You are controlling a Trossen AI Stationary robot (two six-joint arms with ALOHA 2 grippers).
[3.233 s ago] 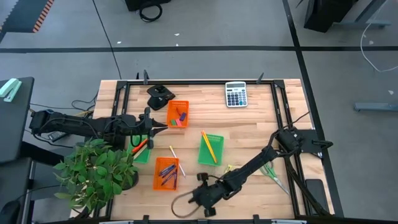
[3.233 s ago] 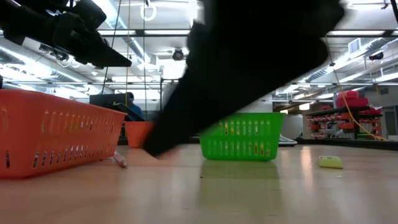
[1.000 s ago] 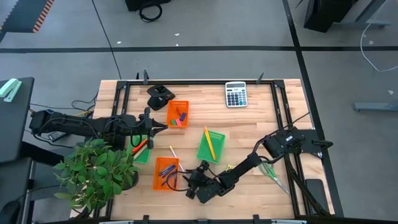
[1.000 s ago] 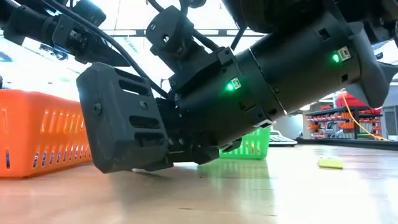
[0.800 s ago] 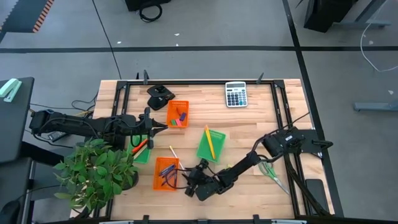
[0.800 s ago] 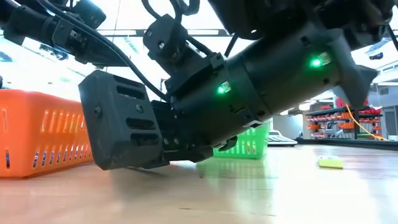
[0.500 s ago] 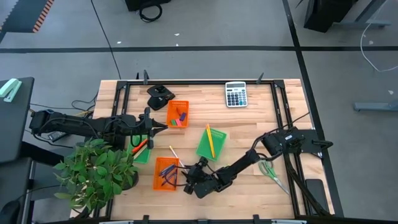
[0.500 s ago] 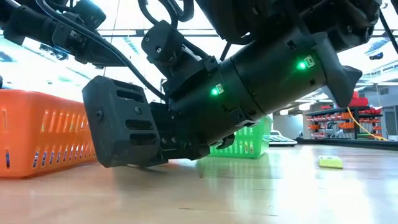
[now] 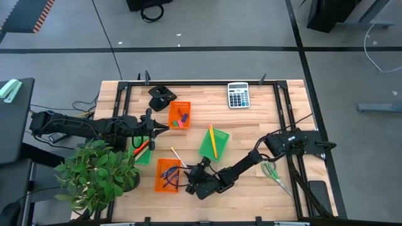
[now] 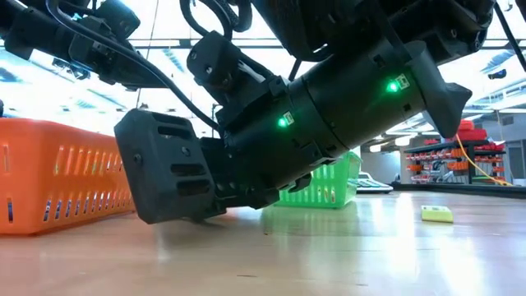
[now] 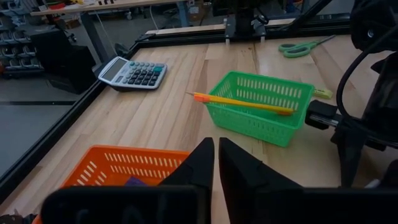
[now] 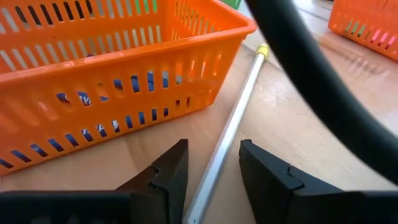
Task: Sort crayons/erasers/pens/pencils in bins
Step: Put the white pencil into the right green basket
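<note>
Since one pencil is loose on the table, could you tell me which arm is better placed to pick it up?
Right. Its open end effector straddles the pencil beside the orange bin, while the left end effector is shut near the far orange bin.

Four bins sit mid-tabletop (image 9: 251, 132): the eraser bin (image 9: 179, 115) at upper centre, the pencil bin (image 9: 213, 144) right of centre, the pen bin (image 9: 167, 175) lower centre, the crayon bin (image 9: 143, 152) at left. A calculator (image 9: 238, 95) lies upper right, scissors (image 9: 274, 172) lower right, a plant (image 9: 97, 174) lower left. A loose pencil (image 12: 227, 134) lies beside the pen bin.
</note>
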